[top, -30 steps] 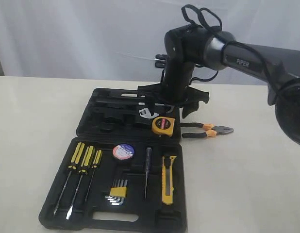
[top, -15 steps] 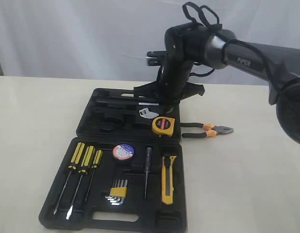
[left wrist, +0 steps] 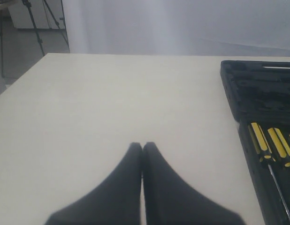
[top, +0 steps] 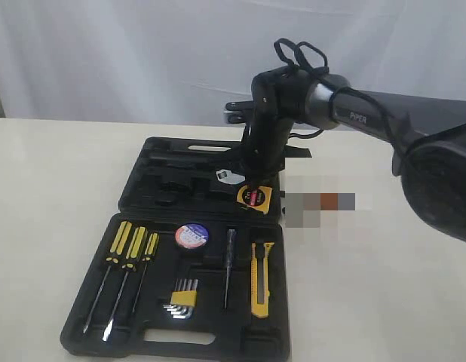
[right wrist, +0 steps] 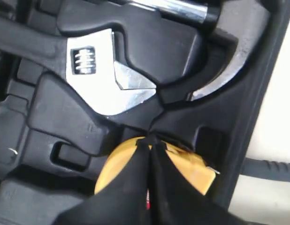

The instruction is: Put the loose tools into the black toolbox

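Right tool [right wrist: 148,140]: closed, the fingertips pressed together with nothing between them. It is held directly above the tape measure; whether it touches it cannot be told.
Left tool [left wrist: 142,145]: closed and empty, held over the bare table [left wrist: 88,103] beside the toolbox.
Toolbox [top: 240,335]: laid open flat on the table, with both halves facing up.
Tape measure [top: 254,197]: yellow, found at the right-hand corner of the far half next to the hinge, just under the right tool.
Wrench [right wrist: 103,79]: laid in the far half, its head just beside the tape measure.
Tape roll [top: 191,235]: set in the near half, close to the hinge.
Knife [top: 261,280]: laid in the near half along its right edge.
Screwdrivers [top: 130,245]: three are seen side by side at the left of the near half.
Hex keys [top: 184,296]: held in a yellow clip, between the screwdrivers and the knife.
Blurred patch [top: 320,202]: seen on the table just right of the far half; it covers the pliers.
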Controlling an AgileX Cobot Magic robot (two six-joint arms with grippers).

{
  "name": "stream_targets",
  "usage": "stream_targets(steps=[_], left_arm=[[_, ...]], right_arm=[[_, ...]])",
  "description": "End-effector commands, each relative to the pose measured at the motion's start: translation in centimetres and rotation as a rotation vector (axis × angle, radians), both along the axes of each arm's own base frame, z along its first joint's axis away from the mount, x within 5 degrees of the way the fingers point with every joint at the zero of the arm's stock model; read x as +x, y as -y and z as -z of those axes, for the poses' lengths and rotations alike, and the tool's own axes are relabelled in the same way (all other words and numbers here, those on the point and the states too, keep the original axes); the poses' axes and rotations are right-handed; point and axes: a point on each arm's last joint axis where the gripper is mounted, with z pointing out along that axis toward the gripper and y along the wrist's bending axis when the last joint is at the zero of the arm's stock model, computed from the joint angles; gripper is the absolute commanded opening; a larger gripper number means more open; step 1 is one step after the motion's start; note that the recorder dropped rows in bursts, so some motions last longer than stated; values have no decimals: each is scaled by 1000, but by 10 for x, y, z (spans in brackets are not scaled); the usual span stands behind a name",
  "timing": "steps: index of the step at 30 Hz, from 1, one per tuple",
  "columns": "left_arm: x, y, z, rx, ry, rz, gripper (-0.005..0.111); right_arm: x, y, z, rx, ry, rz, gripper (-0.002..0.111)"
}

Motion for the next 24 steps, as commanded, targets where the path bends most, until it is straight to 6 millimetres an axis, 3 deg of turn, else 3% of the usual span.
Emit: stream_targets(steps=[1,8,11,16,24], left_arm=[[0,1,0,-11,9,5,0],[0,1,0,-11,9,5,0],[0,1,0,-11,9,5,0],[0,1,0,-11,9,5,0],[0,1,0,-11,9,5,0]], right_arm=[[-1,5,9,-11,-19,-1,-1],[2,5,-29,-7,108,-9,-1],[3,5,-30,-17,124,-34,-1],[5,5,-15,-19,99,-36,-1],[1,4,33,-18,-50,-36,-1]])
